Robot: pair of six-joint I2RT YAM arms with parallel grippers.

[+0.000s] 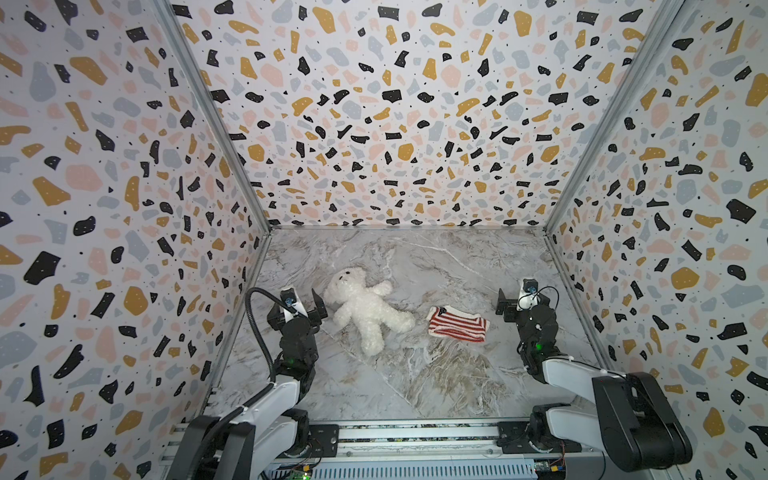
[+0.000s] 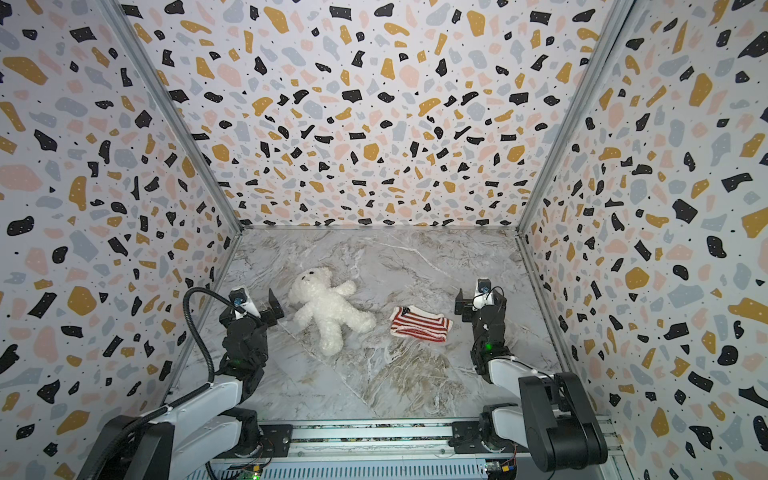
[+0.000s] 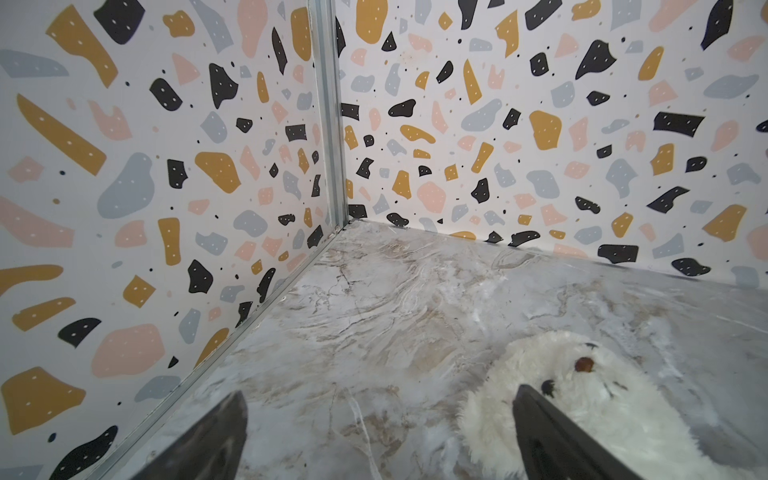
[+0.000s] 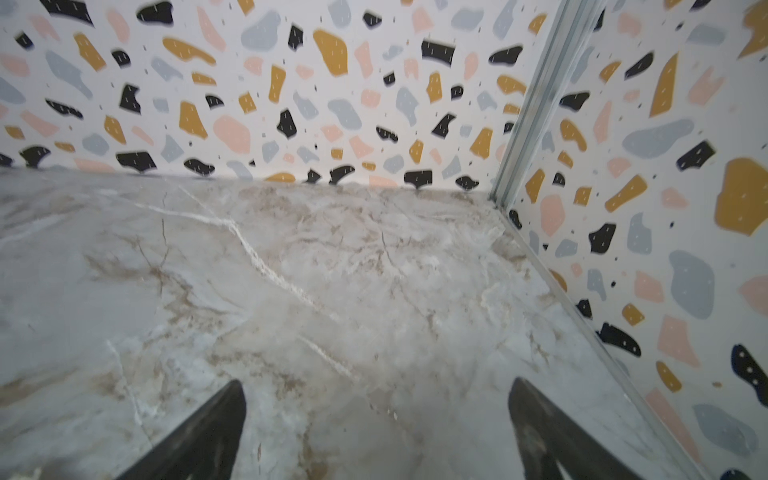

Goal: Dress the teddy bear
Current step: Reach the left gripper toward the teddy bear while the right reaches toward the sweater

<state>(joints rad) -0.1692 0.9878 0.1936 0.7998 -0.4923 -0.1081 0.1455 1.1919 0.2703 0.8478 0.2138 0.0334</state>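
- Patterned walls [image 1: 374, 124] closed the marble surface [image 1: 415, 374] in on three sides, with metal posts in the two far corners, and the arms' rail [image 1: 415, 432] ran along the near edge.
- There was plenty of room out there: a strip of the surface lay bare along the back wall, and a broad bare stretch sat between the things and the rail.
- The sides were tighter, with each arm working close to its own side wall.
- The count: one teddy bear [image 1: 365, 309], one red-and-white striped sweater [image 1: 457, 324], two arms and two hands.
- The teddy bear lay on its back, left of the middle. Its face was up, its head pointed toward the far left, its limbs were spread and its legs trailed toward the near side.
- The sweater lay flat to the bear's right, near it but apart, between the bear and the right hand [image 1: 519, 303].
- The left hand [image 3: 378, 395] was spread wide and gripped nothing. It was raised above the surface, just beside the bear's head, and one finger crossed the fluffy head in the wrist view. I couldn't tell whether it touched.
- The right hand was wide open too, with nothing in it. It was clear of the sweater, and only bare marble showed between its fingers [image 4: 540, 424].
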